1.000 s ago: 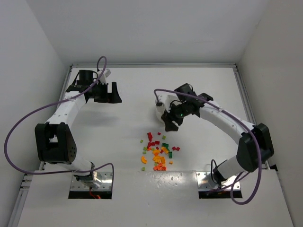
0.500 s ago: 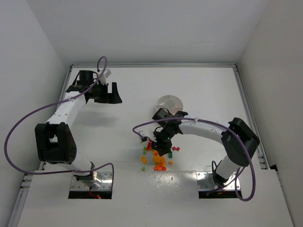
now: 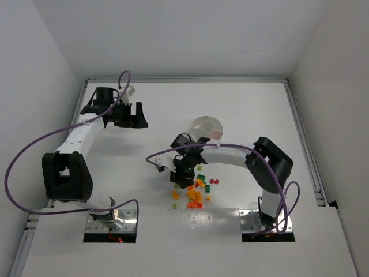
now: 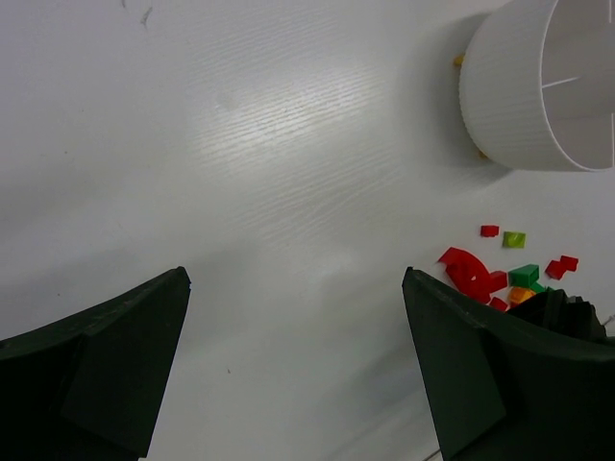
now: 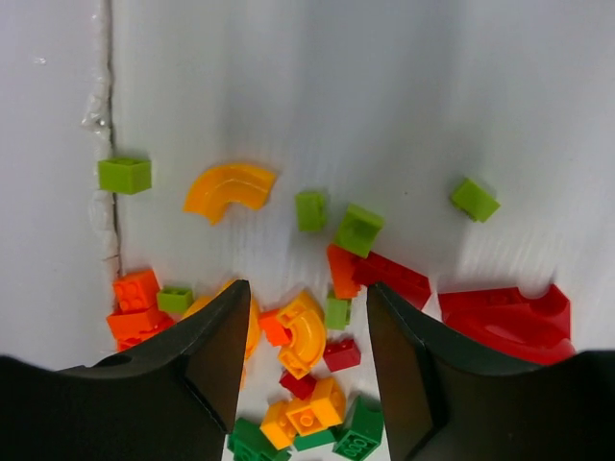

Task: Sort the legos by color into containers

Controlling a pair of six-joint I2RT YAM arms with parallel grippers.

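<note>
The legos point(image 3: 197, 190) lie in a loose pile of red, orange, yellow and green bricks on the white table, below the containers. The containers are the wedges of a round white dish point(image 3: 206, 127) with inner walls, also seen in the left wrist view as the dish point(image 4: 538, 86). My right gripper point(image 3: 184, 176) hangs open just over the pile's left part. In its wrist view the right gripper point(image 5: 307, 290) straddles a yellow-orange curved brick point(image 5: 312, 338) and small red bricks, gripping none. My left gripper point(image 3: 134, 115) is open and empty at the far left, with its open jaws point(image 4: 296, 274) over bare table.
A thin seam point(image 5: 108, 173) runs across the table beside the pile. A glossy patch point(image 3: 202, 216) lies near the front edge between the arm bases. Metal rails point(image 3: 300, 127) border the table, with white walls behind. A purple cable point(image 3: 158, 158) loops left of the right wrist.
My right arm swung from over the dish down and left onto the lego pile, uncovering the dish. Its jaws stand a little narrower than half a second ago. The left arm stayed put.
</note>
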